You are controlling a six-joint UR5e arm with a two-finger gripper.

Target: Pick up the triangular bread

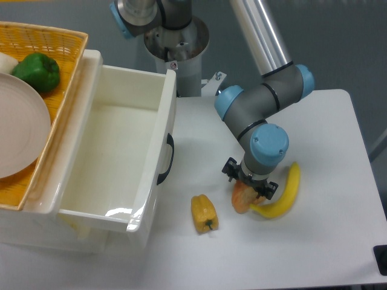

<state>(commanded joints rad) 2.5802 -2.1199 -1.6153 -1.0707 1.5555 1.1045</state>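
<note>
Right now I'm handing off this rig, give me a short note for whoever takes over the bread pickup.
Hand: down low directly over the triangular bread, fingers on either side of its upper end; whether they have closed on it cannot be told from this view.
Triangular bread: on the white table, its right side against the banana, with the yellow pepper apart to its left.
Done: the approach, hand lowered onto the bread.
Left: confirm the grip and lift; the bread is not yet off the table. Watch the banana, it is close enough that it may get nudged.
</note>
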